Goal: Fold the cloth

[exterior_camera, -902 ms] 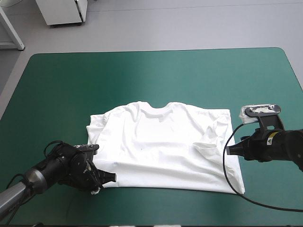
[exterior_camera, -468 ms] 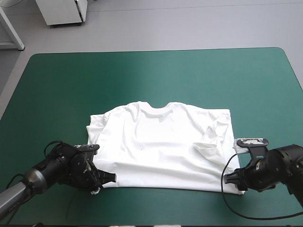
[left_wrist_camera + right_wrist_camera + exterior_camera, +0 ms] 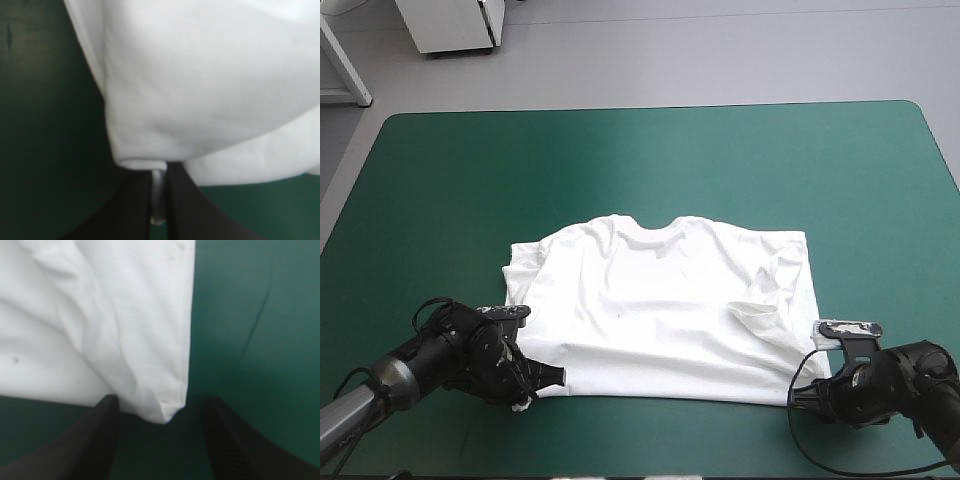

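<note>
The T-shirt (image 3: 665,310) lies spread flat on the desk (image 3: 620,150), nearer the front edge than the far one, with its collar (image 3: 657,226) toward the far edge. The sleeve (image 3: 765,305) on the right tool's side is folded inward over the body in a rumpled flap. The left tool (image 3: 556,376) sits low at the shirt's near left corner. Its black fingers (image 3: 185,210) are all but closed, with a thin ridge of white hem pinched between them. The right tool (image 3: 162,404) rests at the near right corner with its fingers spread wide, and the corner's tip lies on the teal-green cover between them. Teal-green cover shows on every side of the shirt.
</note>
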